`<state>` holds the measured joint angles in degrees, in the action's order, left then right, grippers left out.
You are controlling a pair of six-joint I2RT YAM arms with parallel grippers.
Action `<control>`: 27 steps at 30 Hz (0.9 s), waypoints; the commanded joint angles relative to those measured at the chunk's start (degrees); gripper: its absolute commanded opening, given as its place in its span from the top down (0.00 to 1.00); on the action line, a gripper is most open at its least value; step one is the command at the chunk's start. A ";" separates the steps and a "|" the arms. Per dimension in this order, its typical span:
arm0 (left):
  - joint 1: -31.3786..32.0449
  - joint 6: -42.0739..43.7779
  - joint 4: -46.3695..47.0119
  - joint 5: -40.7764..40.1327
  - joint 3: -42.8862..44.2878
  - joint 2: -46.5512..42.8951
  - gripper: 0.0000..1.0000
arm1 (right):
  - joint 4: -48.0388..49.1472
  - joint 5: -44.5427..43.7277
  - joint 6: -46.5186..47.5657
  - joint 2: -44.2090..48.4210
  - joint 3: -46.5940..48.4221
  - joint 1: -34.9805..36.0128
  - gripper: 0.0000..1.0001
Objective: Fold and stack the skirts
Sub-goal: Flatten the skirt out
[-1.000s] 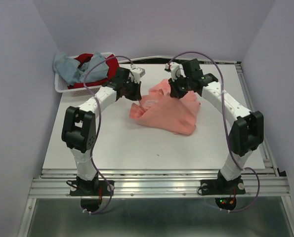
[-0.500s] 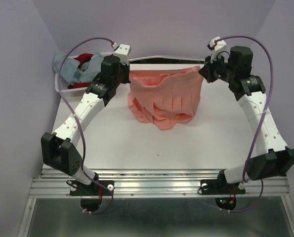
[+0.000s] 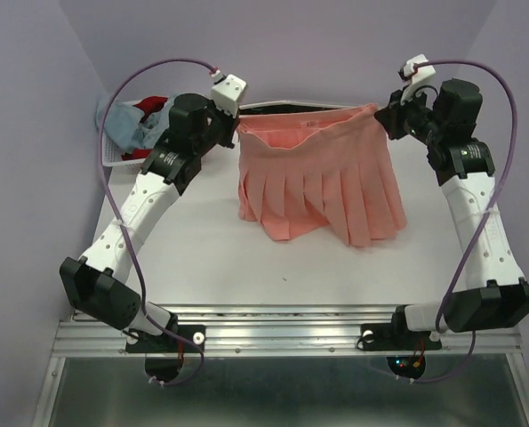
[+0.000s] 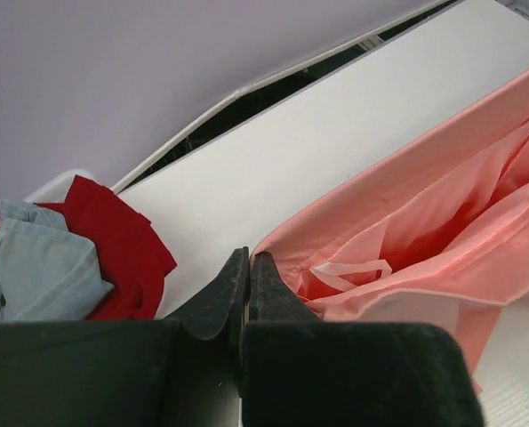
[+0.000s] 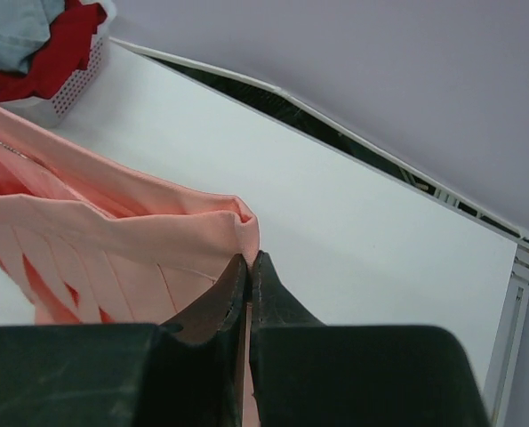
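Left gripper (image 3: 236, 125) is clamped tight on one top corner of the salmon-pink pleated skirt (image 3: 317, 182), at about 11 o'clock over the table (image 3: 246, 267) in my top view. On its wrist camera I see the two dark fingers (image 4: 220, 294) pressed together, with the pink waist edge caught at their tips. Right gripper (image 3: 384, 116) sits at about 1 o'clock, its fingers (image 5: 277, 307) closed flat on the opposite corner of the waistband.

Between the two grips the waistband runs taut in a nearly straight line. The skirt hangs from it toward 6 o'clock with its pleats fanned open. The hem is uneven and reaches lowest in the view at about 5 o'clock. I cannot tell whether the hem touches the table. A thin white loop (image 4: 353, 269) shows inside the skirt on the left wrist view.

At 10 o'clock, in the far left corner, the white mesh basket (image 3: 115, 160) holds the dusty blue-grey skirt (image 3: 126, 126) and the dark red skirt (image 3: 151, 106), bundled together. The blue-grey one lies partly over the red one.
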<state>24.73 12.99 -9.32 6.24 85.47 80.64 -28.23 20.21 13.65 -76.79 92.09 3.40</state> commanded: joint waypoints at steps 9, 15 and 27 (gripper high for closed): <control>-5.13 3.10 0.35 -8.79 37.28 28.41 1.00 | 18.64 -15.19 -4.68 -25.84 24.08 -7.18 0.99; -7.68 -0.07 6.84 -7.20 57.96 39.33 1.00 | 21.02 -17.39 -8.46 -35.08 44.47 -9.72 0.99; -6.72 9.07 16.44 3.86 16.00 17.02 1.00 | 35.86 1.50 2.86 -10.94 -1.16 -11.48 0.99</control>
<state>21.41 16.40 4.75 13.85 112.14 105.14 -4.56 21.85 6.61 -96.86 105.16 -3.03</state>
